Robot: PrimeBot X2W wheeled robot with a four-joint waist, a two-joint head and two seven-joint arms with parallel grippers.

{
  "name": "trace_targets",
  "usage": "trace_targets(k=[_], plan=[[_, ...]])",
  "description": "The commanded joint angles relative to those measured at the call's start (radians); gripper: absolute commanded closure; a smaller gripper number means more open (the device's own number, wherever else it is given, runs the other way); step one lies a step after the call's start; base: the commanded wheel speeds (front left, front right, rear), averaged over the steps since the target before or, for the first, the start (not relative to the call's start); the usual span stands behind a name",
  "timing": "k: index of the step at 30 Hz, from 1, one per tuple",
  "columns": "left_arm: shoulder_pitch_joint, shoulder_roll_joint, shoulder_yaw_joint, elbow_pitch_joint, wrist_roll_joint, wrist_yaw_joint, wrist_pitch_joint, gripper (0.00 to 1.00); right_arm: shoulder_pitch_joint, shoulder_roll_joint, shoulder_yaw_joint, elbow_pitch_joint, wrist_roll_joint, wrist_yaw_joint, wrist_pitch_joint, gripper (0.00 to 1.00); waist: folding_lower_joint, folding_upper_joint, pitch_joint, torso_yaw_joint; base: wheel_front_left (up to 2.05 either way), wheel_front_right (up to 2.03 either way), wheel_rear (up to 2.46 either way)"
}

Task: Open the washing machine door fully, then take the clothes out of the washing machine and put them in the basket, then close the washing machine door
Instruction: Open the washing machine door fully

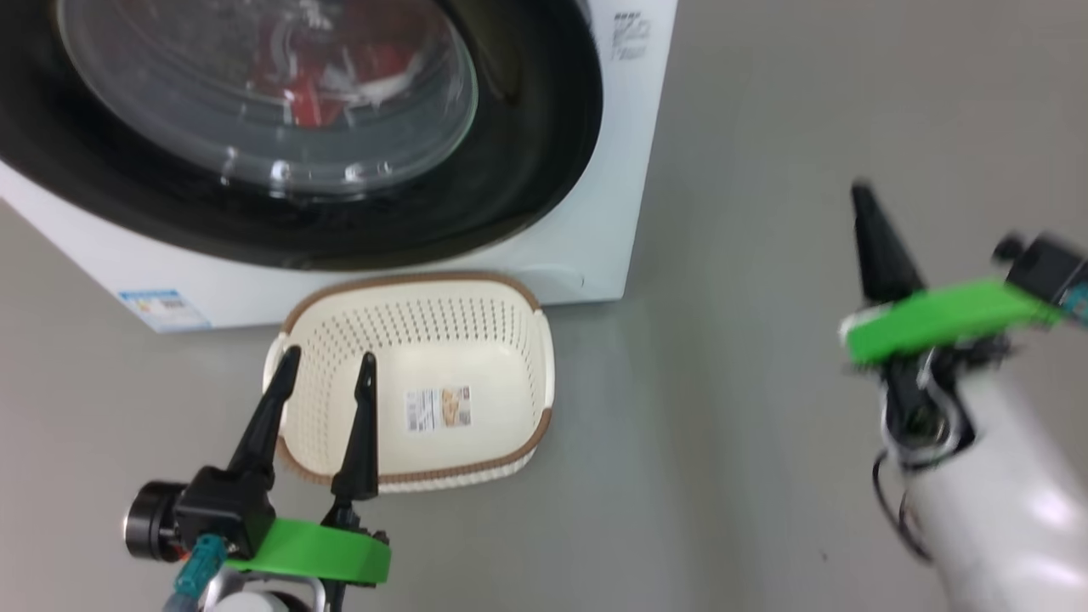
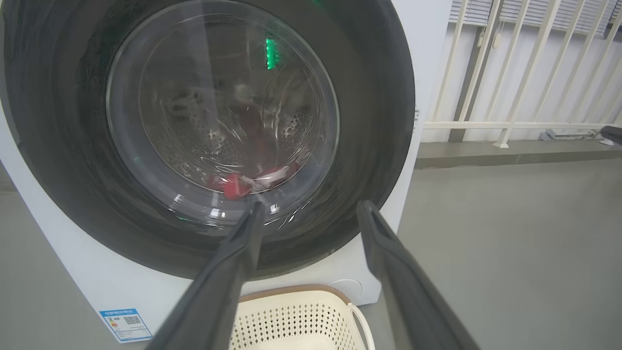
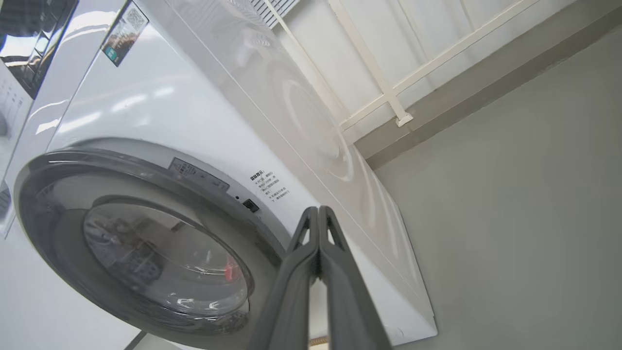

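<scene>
A grey floor (image 1: 765, 127) ran back to a pale railing (image 2: 510, 73) by the wall. On it stood the white washing machine (image 1: 595, 238), its black-rimmed door (image 1: 527, 153) slightly ajar, the red and white clothes (image 1: 297, 68) showing through the glass. The empty basket (image 1: 408, 279) sat on the floor just in front of the machine, below the door. The left end effector (image 1: 330, 357) hung above the basket's near side, fingers spread and holding nothing. The right end effector (image 1: 863, 195) was off to the machine's right, fingers pressed together, empty.
</scene>
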Motion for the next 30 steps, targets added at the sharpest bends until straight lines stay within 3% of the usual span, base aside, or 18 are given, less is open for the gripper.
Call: trace_targets(k=[1, 8, 19, 30], plan=[[-0.043, 0.014, 0.023, -0.034, -0.004, 0.008, -0.009, 0.0, -0.073, -0.012, 0.028, -0.021, 0.06, -0.001, 0.02, 1.0, 0.0, 0.0, 0.082, 0.038, 0.0, 0.0, 0.0], [-0.08, 0.014, -0.004, -0.043, -0.008, 0.021, -0.009, 0.0, -0.215, -0.038, 0.043, -0.011, 0.255, -0.001, 0.12, 1.0, 0.0, 0.0, 0.147, 0.069, 0.0, 0.0, 0.0], [-0.129, 0.014, -0.043, -0.064, -0.01, 0.026, -0.009, 0.0, -0.416, -0.037, 0.05, 0.053, 0.542, -0.001, 0.393, 1.0, 0.0, 0.0, 0.221, 0.117, 0.0, 0.0, 0.0], [-0.152, 0.014, -0.075, -0.081, -0.013, 0.024, -0.009, 0.0, -0.583, -0.038, 0.029, 0.155, 0.663, -0.001, 0.567, 1.0, 0.0, 0.0, 0.268, 0.156, 0.0, 0.0, 0.0]])
